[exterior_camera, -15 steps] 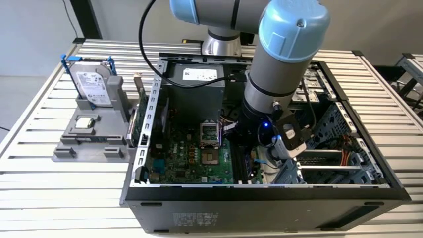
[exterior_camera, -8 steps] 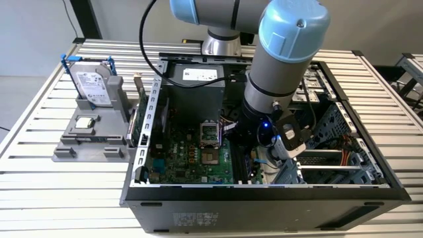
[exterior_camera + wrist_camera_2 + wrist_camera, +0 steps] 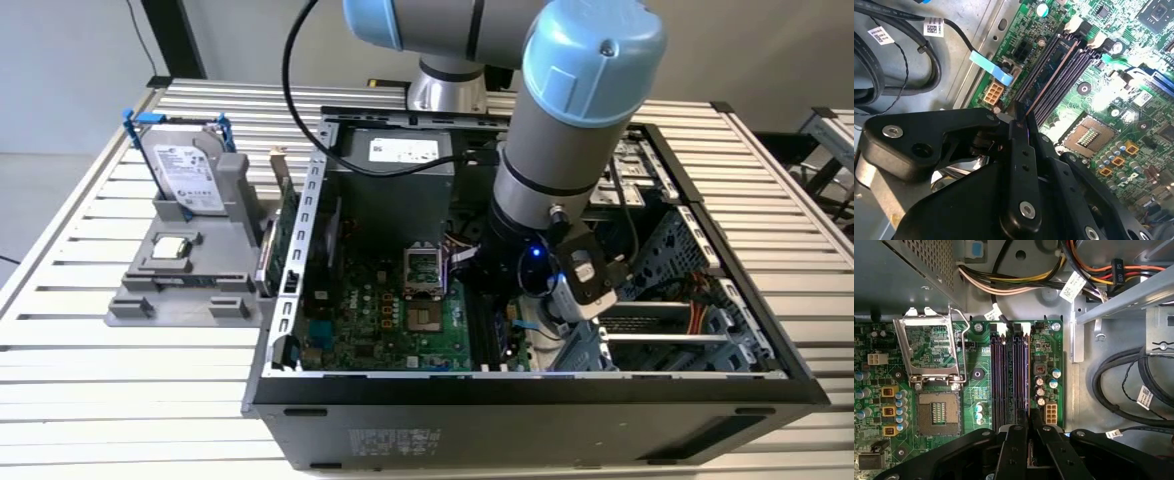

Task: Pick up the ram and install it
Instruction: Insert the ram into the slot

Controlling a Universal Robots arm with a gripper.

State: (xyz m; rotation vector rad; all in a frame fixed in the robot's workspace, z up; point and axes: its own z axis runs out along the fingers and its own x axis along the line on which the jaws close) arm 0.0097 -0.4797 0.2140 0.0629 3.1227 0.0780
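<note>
Ram is showing in the second wrist view as one thin, dark green board with a coppery edge, standing on edge among the memory slots. Its long axis is running straight out from the tips of the gripper, whose fingers are pinching together on its near end.

In the first wrist view, the single ram is appearing edge-on in the outermost of four parallel slots, pointing away from the gripper, with one open processor socket off to the side.

In the exterior view, the gripper is reaching down inside one computer case.
</note>
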